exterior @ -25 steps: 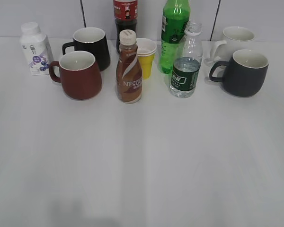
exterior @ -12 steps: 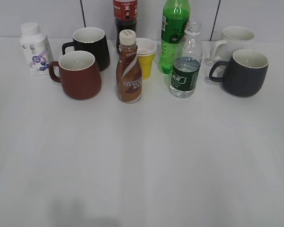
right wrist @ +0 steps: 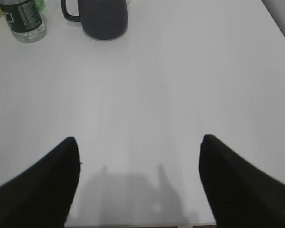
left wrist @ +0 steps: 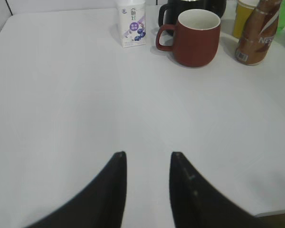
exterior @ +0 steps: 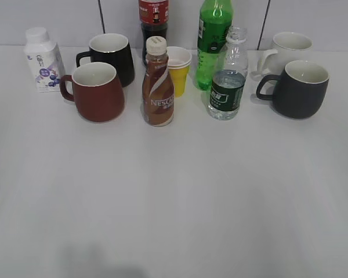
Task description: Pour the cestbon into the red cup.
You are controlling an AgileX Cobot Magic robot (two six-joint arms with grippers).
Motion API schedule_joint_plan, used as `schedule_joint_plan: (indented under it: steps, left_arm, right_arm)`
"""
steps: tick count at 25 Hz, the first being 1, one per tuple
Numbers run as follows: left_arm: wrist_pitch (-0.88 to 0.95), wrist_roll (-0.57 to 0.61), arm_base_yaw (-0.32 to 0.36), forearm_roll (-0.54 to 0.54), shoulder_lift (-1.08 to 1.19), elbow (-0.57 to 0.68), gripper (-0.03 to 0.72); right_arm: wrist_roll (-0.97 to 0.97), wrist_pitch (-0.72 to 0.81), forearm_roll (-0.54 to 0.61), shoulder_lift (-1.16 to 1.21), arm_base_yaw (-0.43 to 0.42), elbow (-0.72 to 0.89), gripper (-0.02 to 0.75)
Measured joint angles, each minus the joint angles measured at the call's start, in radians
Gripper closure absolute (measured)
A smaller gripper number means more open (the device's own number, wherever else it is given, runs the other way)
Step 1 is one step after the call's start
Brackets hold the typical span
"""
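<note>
On the white worktop (exterior: 174, 202) nothing has shifted over the last second: the small clear ribbed cestbon bottle (exterior: 227, 81) and squat dark red cup (exterior: 96, 91) stand apart, untouched, the left pincer (left wrist: 147, 159) narrowly parted, the right pincer (right wrist: 138, 145) wide open.

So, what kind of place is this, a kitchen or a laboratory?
Probably a lab test bench, not a kitchen: a bare white table against a plain panelled wall, with mugs such as the red cup and bottles such as the cestbon lined up in rows.

Nescafe bottle (exterior: 158, 84) stands before yellow cup (exterior: 178, 69), beside black mug (exterior: 111, 57).
</note>
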Motion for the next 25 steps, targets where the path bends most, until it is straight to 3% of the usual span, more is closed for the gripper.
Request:
schedule_joint_plan:
  steps: [25]
  left_arm:
    - [0.000,0.000,0.000,0.000,0.000,0.000,0.452]
  right_arm:
    - [0.000,0.000,0.000,0.000,0.000,0.000,0.151]
